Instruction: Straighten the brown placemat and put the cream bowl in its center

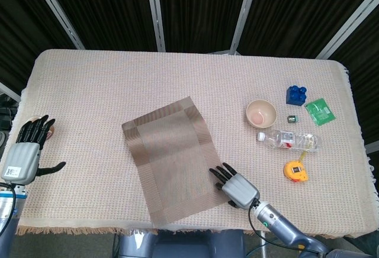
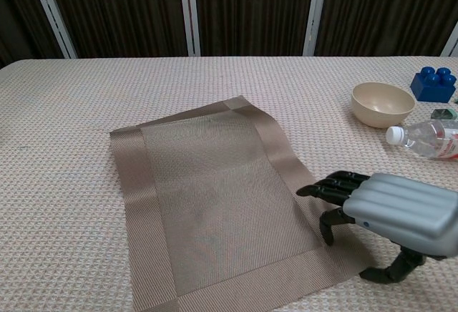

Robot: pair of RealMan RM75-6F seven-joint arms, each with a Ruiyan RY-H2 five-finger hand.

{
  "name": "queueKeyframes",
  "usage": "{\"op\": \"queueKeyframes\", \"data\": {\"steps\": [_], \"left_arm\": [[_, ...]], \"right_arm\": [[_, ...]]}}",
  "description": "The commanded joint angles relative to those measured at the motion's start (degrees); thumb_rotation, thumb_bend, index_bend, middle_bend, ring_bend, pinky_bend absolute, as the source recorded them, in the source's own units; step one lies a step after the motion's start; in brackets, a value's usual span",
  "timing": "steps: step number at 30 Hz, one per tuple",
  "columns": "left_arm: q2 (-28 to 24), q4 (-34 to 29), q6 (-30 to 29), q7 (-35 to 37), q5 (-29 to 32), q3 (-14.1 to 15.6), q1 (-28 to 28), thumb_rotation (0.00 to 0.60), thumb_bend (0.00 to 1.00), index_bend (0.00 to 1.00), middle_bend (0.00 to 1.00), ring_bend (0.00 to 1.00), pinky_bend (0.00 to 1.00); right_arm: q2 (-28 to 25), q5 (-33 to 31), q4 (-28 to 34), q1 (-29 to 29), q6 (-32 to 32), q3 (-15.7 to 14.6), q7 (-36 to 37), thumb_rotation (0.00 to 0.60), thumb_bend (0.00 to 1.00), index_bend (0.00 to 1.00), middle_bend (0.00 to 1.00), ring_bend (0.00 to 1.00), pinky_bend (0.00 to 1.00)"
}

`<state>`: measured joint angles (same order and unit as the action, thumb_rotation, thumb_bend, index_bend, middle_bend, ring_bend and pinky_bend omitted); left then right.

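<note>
No writing can be read. The right robot hand (image 1: 234, 185) lies open on the brown placemat's (image 1: 172, 154) near corner. The cream bowl (image 1: 261, 113) sits far behind it. The left robot hand (image 1: 25, 151) is open too.

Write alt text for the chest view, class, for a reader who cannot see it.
The right hand, fingers spread, reaches over the near right corner of a skewed brown placemat on a woven tablecloth. A cream bowl sits far right, off the mat.
</note>
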<state>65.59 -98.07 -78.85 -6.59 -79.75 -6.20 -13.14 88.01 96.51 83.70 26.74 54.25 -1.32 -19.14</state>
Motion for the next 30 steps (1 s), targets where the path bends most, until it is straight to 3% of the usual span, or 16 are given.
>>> {"op": "queueKeyframes", "data": {"steps": [1,7,13,18,24,30], "left_arm": [[-0.1,0.1,0.0,0.3,0.0,0.0,0.0,0.600,0.00,0.00,0.00,0.00,0.00],[-0.3,0.1,0.0,0.7,-0.3,0.1,0.0,0.600,0.00,0.00,0.00,0.00,0.00],[-0.2,0.0,0.1,0.6,-0.5,0.3,-0.1,0.600,0.00,0.00,0.00,0.00,0.00],[-0.1,0.0,0.2,0.5,-0.6,0.4,-0.1,0.600,0.00,0.00,0.00,0.00,0.00],[-0.2,0.0,0.3,0.8,-0.5,0.4,-0.1,0.600,0.00,0.00,0.00,0.00,0.00],[-0.6,-0.1,0.2,1.4,-0.4,0.4,0.0,0.600,0.00,0.00,0.00,0.00,0.00]], "right_arm": [[0.2,-0.1,0.0,0.2,0.8,0.0,0.8,0.600,0.24,0.37,0.00,0.00,0.00],[0.3,0.2,-0.3,0.6,2.4,-0.3,2.9,0.600,0.28,0.39,0.00,0.00,0.00],[0.6,1.3,-1.1,0.7,4.3,-1.1,5.5,0.600,0.35,0.57,0.02,0.00,0.00],[1.0,1.7,-2.4,0.7,5.1,-2.1,8.4,0.600,0.36,0.64,0.04,0.00,0.00],[-0.2,4.3,-3.1,1.1,7.7,-3.4,11.2,0.600,0.36,0.66,0.06,0.00,0.00],[-5.6,8.9,-2.9,1.3,12.5,-4.9,10.5,0.600,0.36,0.66,0.08,0.00,0.00]]}}
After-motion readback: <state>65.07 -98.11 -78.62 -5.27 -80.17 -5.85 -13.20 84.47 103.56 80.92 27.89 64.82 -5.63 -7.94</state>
